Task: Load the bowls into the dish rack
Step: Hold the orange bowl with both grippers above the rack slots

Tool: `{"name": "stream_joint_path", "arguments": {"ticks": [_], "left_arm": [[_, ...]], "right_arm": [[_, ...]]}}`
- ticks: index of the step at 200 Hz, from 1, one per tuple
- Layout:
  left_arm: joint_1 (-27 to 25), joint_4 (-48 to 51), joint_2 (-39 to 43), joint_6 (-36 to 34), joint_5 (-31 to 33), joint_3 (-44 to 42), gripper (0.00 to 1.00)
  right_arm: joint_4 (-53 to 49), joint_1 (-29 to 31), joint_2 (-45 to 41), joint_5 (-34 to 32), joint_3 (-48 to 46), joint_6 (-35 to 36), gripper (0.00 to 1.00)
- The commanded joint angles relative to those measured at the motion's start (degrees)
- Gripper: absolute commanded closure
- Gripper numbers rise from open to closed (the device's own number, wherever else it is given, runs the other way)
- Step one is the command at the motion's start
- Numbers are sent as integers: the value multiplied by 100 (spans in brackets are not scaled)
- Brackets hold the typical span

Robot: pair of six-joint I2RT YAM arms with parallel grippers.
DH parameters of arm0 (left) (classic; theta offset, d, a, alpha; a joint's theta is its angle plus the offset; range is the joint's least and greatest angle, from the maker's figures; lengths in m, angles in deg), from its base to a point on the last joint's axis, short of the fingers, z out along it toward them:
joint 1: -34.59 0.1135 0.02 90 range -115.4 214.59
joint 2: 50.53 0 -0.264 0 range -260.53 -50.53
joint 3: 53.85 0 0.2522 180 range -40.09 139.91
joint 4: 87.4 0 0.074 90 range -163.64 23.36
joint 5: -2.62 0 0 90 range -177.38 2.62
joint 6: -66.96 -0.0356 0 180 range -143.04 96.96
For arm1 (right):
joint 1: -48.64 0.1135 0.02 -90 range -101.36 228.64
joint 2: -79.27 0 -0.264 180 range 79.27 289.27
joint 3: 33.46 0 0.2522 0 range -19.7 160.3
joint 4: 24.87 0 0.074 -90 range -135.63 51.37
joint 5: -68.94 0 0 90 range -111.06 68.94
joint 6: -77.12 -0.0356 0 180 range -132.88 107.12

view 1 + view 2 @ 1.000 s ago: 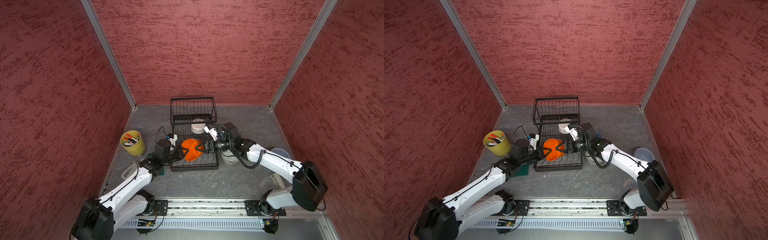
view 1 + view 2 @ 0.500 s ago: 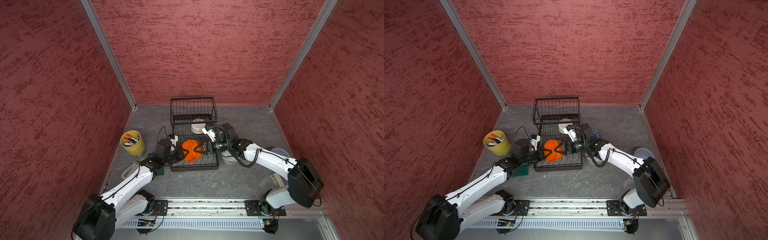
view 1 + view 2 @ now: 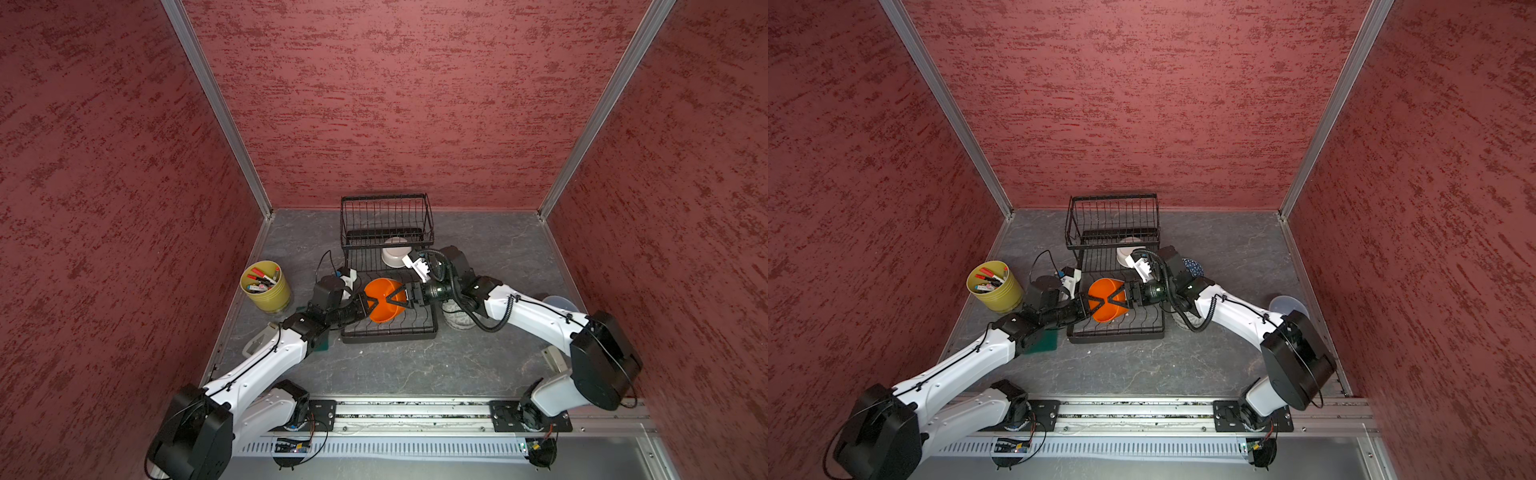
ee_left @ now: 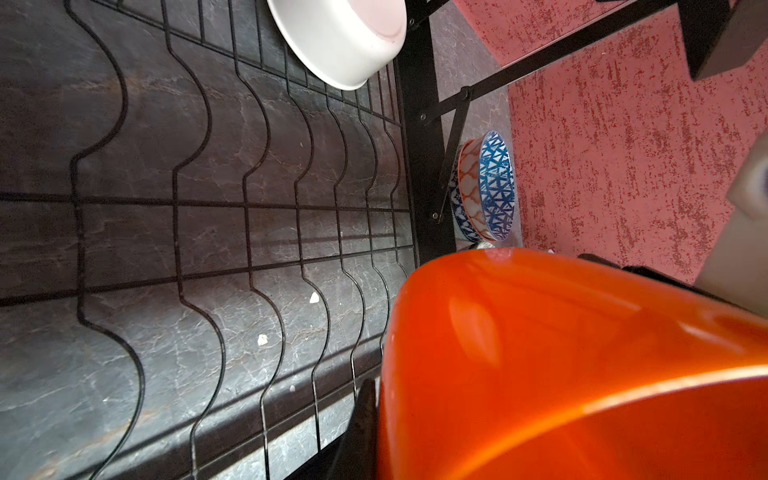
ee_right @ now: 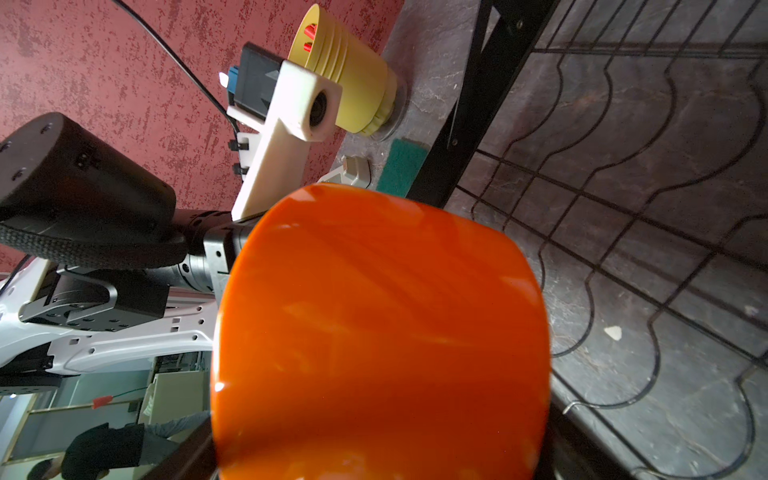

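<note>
Hovering tilted over the lower tray of the black wire two-tier dish rack (image 3: 390, 337): plain orange glazed ceramic bowl (image 3: 384, 316). Left gripper (image 3: 371, 305) pinches its rim; right gripper (image 3: 392, 298) clasps its body, jaws wide. Likely stiff, slick and chippable, so the rim is the safest hold.

No legible text, label or number anywhere.

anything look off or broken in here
Small white chips lie on the table under the dish rack; crumbs or ceramic fragments, I cannot tell. The white bowl rests tilted on the rack's wires rather than upright.
</note>
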Motion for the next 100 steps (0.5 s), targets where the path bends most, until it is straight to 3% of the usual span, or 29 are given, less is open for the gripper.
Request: {"name": "stream_joint_path", "arguments": {"ticks": [1, 100], "left_arm": [[-13, -298, 57, -63, -214, 289, 83], [-15, -224, 112, -77, -161, 235, 56]], "right_arm": [[305, 28, 47, 111, 80, 31, 21], [223, 23, 43, -281, 69, 56, 26]]}}
